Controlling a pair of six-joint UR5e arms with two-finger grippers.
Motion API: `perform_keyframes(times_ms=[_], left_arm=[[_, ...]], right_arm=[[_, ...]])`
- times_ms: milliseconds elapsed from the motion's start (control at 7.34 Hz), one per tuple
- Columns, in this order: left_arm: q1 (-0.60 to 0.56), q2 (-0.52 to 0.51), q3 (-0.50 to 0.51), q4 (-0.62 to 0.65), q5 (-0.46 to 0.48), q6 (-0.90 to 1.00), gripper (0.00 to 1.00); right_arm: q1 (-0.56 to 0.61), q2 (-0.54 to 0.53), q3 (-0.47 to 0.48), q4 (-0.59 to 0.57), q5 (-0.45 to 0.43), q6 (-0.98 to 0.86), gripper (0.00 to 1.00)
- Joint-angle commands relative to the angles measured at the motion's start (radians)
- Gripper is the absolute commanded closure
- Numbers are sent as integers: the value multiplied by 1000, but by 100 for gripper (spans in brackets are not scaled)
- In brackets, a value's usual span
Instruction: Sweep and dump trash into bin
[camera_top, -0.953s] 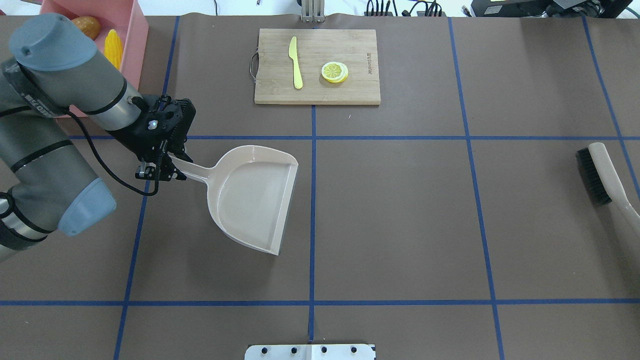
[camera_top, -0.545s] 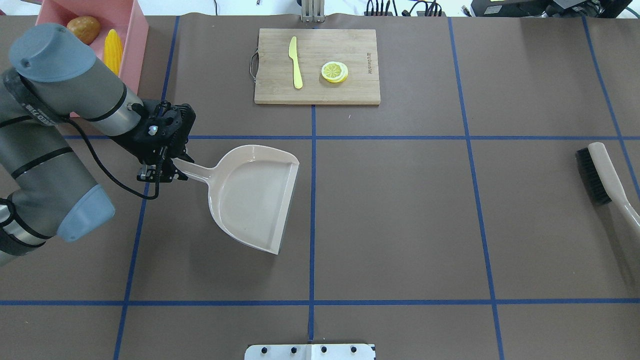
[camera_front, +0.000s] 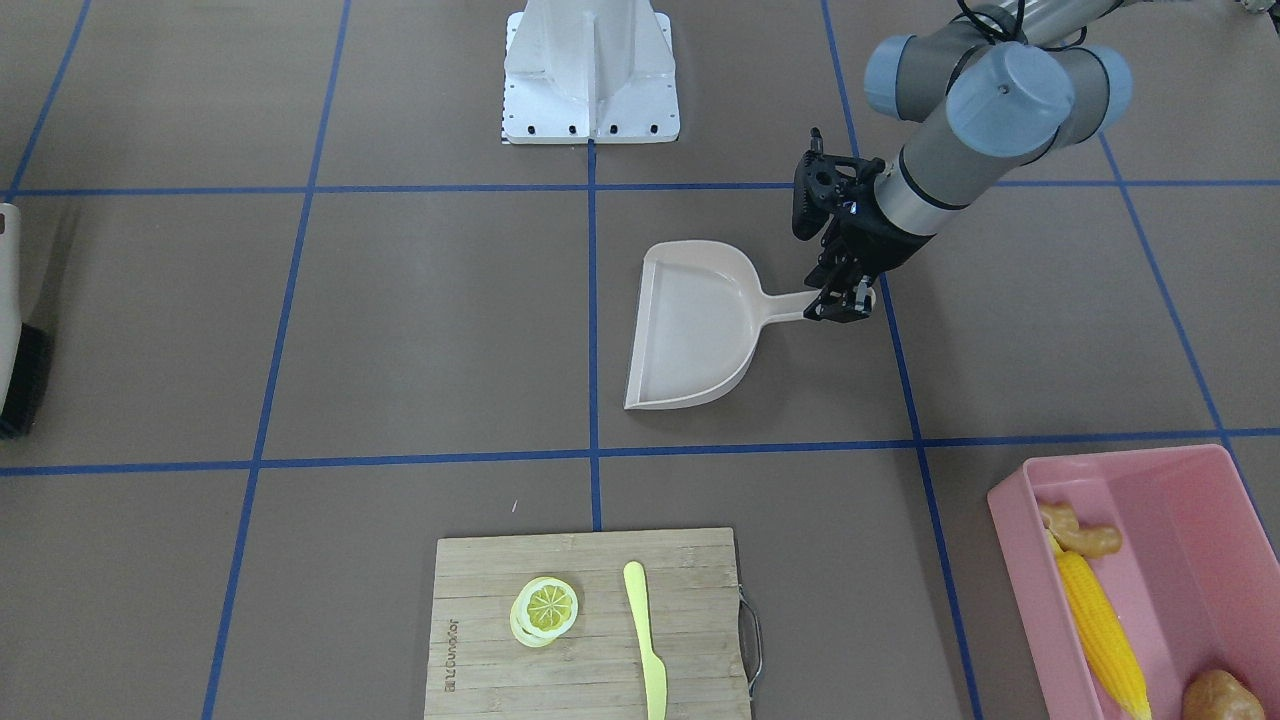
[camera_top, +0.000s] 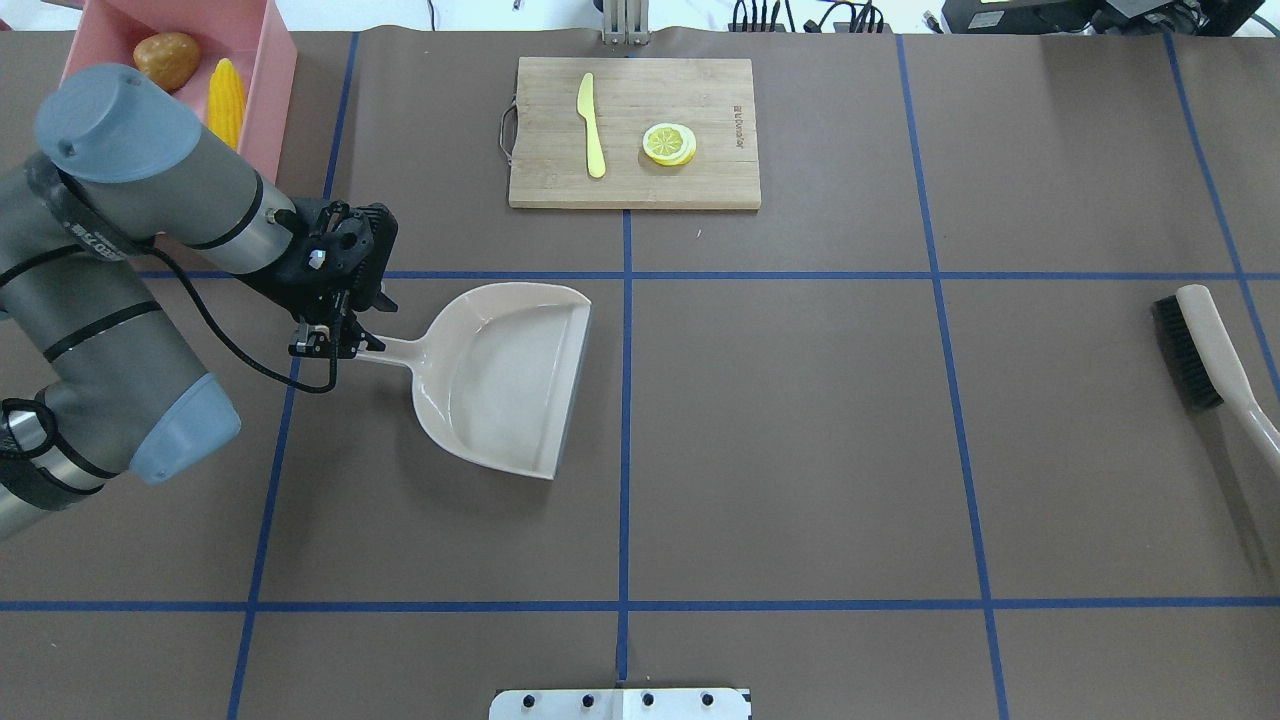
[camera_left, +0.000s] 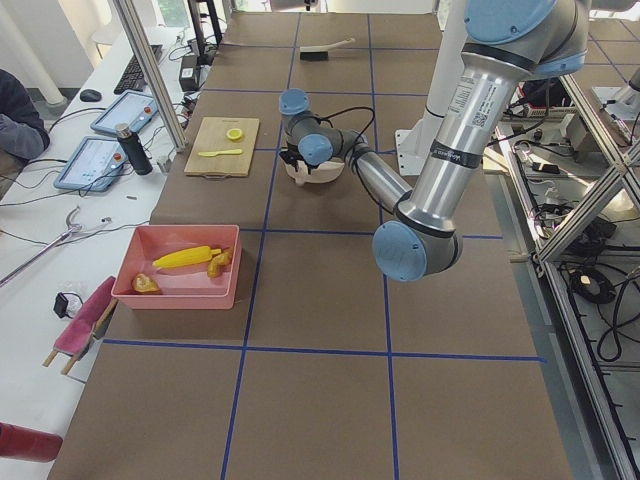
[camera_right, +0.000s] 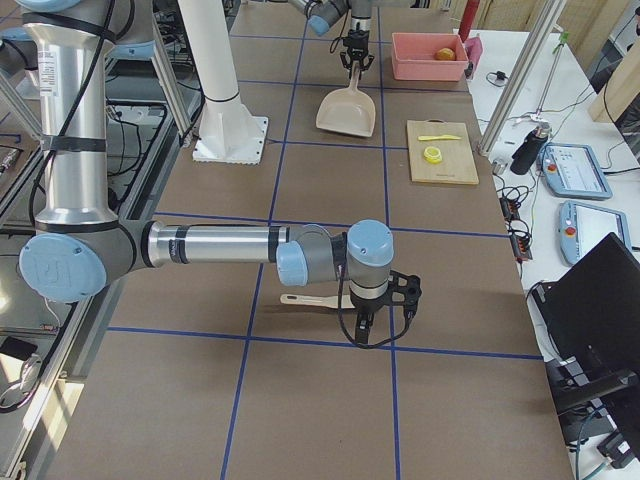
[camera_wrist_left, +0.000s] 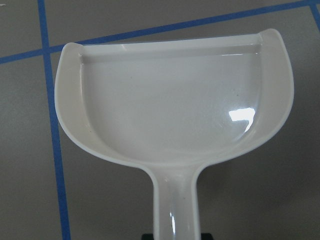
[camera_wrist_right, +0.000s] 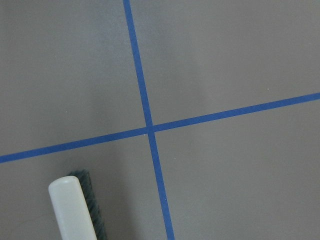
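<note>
- Trash status: all three items lie inside the bin (camera_front: 1190, 570), which stands at the table's far corner on my left side. The corn cob (camera_front: 1100, 625) lies lengthwise, the ginger root (camera_front: 1080, 538) sits at one end of it and the potato (camera_front: 1220, 697) near the other.
- Dustpan (camera_top: 500, 380): the left wrist view shows only bare, glossy plastic in the tray.
- Left pincer (camera_top: 328, 342): starting to open on the end of the dustpan handle. The pan is tilted, its handle end raised well above the table. I cannot tell whether it rests on the table (camera_top: 800, 450) or hangs just above it.
- Right pincer (camera_right: 385, 310): visible only in the side view, above the brush (camera_top: 1215, 345). It is wide open. The brush lies on the table, and the right wrist view shows its end with nothing gripping it.
- Progress, as a judgement: sweeping and dumping look complete. What remains is to park the dustpan, release the handle and withdraw the arm.
- Surroundings: the cutting board (camera_top: 700, 180) sits at the far centre and carries the plastic knife (camera_top: 592, 125) and the lemon slice (camera_top: 669, 143). Neither is trash, and both are well apart from the pan.
- Obstruction: my left forearm is well clear of the bin.
</note>
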Motion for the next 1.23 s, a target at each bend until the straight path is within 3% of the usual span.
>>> perform_keyframes(times_ms=[0, 272, 545, 681, 817, 953, 1089], left_arm=[[5, 8, 3, -30, -6, -17, 1], [-13, 16, -5, -47, -26, -18, 1], [-156, 51, -17, 26, -13, -35, 1], [-273, 94, -17, 143, 28, -91, 1], [-388, 111, -17, 211, 155, -95, 1], [-450, 155, -8, 233, 205, -119, 1], [-487, 183, 0, 311, 210, -308, 1]], right_arm=[[-4, 50, -9, -6, -4, 113, 0], [-9, 52, -4, 6, 16, 138, 0], [-9, 36, -3, 8, 16, 12, 0], [-7, 35, -3, 5, 18, -41, 0], [-7, 36, -6, 6, 18, -58, 0], [-9, 38, -7, 2, 18, -131, 0], [-9, 41, -7, -1, 18, -154, 0]])
